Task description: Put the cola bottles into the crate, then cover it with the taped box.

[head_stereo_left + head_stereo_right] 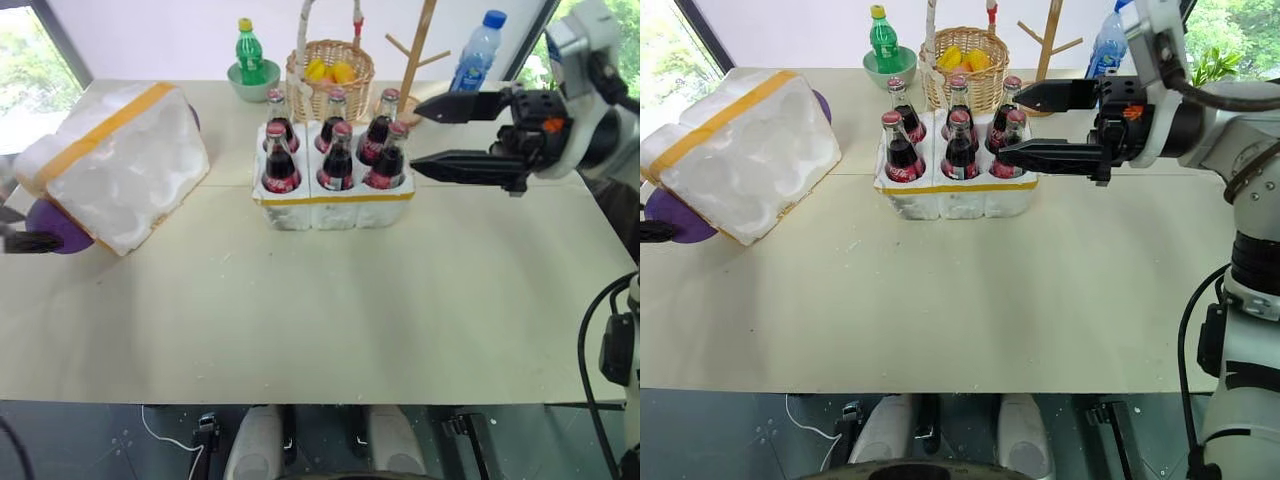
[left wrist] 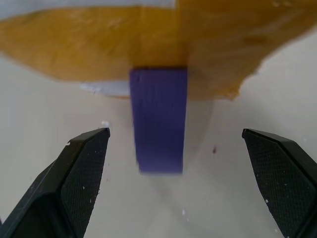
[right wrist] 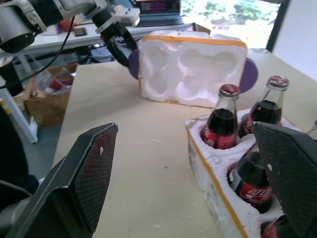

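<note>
A wide, pale beige desk is seen. At its far edge a woven wicker basket with a tall handle is set, and yellow fruit-like pieces are held in it. Just beside the basket, on the window side, a green plastic soda bottle with a yellow cap is stood in a pale green bowl. On the basket's other side a light wooden branched stand is placed, and beyond it a tall clear water bottle with a blue cap. A flat purple disc is seen near the desk's left edge.

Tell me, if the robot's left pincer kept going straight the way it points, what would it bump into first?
Probably the purple handle sticking out from the taped box, straight ahead between the open left pincer fingers; depth is hard to judge.
</note>
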You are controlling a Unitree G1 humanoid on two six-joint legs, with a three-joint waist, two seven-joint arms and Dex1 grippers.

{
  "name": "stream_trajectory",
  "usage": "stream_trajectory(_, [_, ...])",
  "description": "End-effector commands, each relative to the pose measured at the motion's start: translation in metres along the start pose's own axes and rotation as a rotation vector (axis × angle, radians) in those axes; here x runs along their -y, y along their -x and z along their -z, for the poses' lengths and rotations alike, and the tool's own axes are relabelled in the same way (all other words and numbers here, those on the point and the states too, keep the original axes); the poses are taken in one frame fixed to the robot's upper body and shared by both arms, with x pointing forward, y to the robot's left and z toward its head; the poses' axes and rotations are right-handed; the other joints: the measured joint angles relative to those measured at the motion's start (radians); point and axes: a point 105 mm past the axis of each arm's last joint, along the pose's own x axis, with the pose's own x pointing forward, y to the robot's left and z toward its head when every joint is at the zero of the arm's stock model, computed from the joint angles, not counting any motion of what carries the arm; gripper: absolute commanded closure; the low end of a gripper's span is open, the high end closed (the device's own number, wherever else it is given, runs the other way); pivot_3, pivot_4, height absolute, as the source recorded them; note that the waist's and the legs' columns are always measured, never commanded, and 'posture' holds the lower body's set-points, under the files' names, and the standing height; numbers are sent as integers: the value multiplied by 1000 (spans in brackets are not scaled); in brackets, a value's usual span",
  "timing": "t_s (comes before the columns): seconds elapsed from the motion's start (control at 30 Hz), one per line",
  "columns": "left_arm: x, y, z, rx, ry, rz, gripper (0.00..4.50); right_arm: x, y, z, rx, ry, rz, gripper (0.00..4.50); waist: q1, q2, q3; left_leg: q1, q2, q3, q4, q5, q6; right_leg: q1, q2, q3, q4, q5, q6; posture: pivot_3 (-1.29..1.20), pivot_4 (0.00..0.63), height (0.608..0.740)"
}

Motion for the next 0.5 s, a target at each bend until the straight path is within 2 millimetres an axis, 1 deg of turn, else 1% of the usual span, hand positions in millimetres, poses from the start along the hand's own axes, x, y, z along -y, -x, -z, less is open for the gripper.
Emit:
stream_trajectory(0.03, [-7,-1,-2,-47,-21,-5,0,-7,4,-7,19,40,22,72,-1,-1,0,0,0,0,0,0,0,0,0,0,0,0,0,0,150,740])
stream_trajectory(0.2, [-8,-17,0,-96,-27,11,0,-11,9,-1,5,33,51,72,-4,-1,0,-1,0,1,1,-2,3,0,-1,0,-2,0,1,0,150,740])
stream_trajectory(0.23, [-8,-19,0,-100,-27,10,252,-12,10,-1,5,32,57,25,-4,-1,0,-1,0,1,1,-4,6,0,-1,0,-2,0,1,0,150,740])
stream_trajectory(0.3, [-6,-23,-1,-105,-29,32,812,-13,13,-2,1,34,68,0,-3,-1,0,0,1,0,1,-4,7,0,-2,0,-1,0,1,0,150,740])
stream_trajectory(0.5, [-3,-26,-5,-103,-36,58,3819,-13,18,-3,-22,35,93,0,0,-1,0,1,3,-1,2,-3,6,1,-2,0,1,0,1,0,150,740])
